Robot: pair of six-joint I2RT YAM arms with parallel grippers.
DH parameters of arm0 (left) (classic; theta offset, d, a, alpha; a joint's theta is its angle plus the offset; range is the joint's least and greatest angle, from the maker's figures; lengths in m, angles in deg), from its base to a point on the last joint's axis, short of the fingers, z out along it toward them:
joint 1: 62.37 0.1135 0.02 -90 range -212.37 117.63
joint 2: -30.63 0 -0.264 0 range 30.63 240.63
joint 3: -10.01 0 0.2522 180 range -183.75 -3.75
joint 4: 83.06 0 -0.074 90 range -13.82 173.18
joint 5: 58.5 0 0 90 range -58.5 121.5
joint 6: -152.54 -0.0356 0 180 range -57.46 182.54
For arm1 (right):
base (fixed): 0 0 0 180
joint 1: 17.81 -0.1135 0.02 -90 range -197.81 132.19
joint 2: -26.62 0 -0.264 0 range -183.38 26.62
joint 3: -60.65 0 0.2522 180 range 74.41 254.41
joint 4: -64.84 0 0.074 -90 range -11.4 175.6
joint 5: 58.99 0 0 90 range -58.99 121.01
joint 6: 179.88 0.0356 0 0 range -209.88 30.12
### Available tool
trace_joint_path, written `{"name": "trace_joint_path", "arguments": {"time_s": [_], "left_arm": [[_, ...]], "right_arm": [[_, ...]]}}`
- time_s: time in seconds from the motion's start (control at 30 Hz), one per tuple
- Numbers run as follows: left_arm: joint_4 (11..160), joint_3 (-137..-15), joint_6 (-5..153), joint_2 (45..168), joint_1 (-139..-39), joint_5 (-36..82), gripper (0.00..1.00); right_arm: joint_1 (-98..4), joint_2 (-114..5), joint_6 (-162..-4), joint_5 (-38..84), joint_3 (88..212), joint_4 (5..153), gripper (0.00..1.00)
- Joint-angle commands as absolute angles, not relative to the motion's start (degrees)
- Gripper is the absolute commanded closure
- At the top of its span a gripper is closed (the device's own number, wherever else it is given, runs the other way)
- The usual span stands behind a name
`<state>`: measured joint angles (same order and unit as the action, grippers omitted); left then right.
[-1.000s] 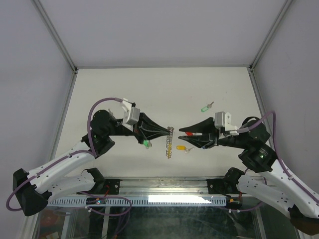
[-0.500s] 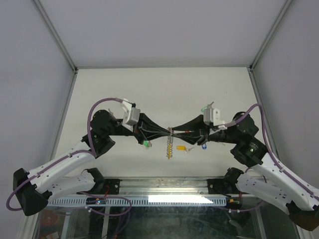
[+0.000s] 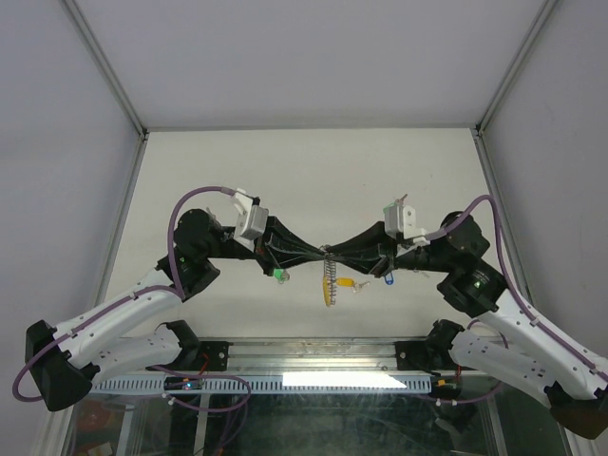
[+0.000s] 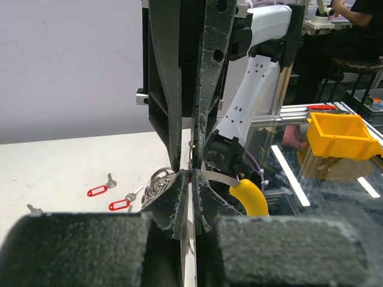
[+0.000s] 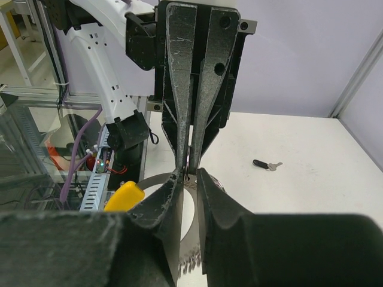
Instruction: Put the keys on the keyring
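The keyring (image 3: 329,274) hangs between both arms, its yellow segment (image 3: 329,296) at the side. My left gripper (image 3: 321,252) is shut on the ring's thin metal band (image 4: 218,177), with the yellow segment (image 4: 250,197) curving off to the right of my left gripper (image 4: 190,174). Tip to tip with it, my right gripper (image 3: 334,253) has its jaws a narrow gap apart around the band (image 5: 156,178). Nothing is pinched at my right gripper (image 5: 187,173). On the table lie keys with a yellow tag (image 3: 345,282), a blue tag (image 3: 389,280), a black tag (image 5: 261,163) and red tags (image 4: 97,191).
A green-tagged key (image 3: 279,276) shows just below the left gripper. Another green tag (image 3: 389,207) peeks out behind the right wrist camera. A cluster of small rings (image 4: 157,179) sits by the left fingertips. Walls enclose the table; the glass front rail (image 3: 304,380) runs along the near edge.
My right arm has swung left until its fingertips meet the left gripper at the keyring, and its jaws have narrowed. The left arm has held still.
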<state>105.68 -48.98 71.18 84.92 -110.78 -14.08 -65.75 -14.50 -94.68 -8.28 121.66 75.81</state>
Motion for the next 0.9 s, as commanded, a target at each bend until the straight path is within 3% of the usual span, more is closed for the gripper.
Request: {"name": "trace_joint_path", "arguments": {"time_s": [0.0,0.2,0.33,0.53,0.87], "left_arm": [[109.4,-51.1,71.9,84.6,-111.2,-15.3,1.0],[109.3,-51.1,71.9,84.7,-111.2,-15.3,1.0],[108.3,-51.2,71.3,84.8,-111.2,-14.7,0.99],[104.7,-51.5,68.7,84.0,-111.2,-12.7,0.8],[103.0,-51.5,67.5,83.5,-111.2,-11.9,0.8]], "right_arm": [[-66.1,-15.2,-93.7,-9.8,124.3,73.1,0.85],[-66.1,-15.6,-93.6,-10.1,125.1,73.9,1.0],[-66.1,-16.1,-94.1,-10.3,127.0,76.9,1.0],[-66.1,-16.5,-95.9,-10.1,129.6,82.2,1.0],[-66.1,-16.2,-95.8,-9.0,129.4,82.2,1.0]]}}
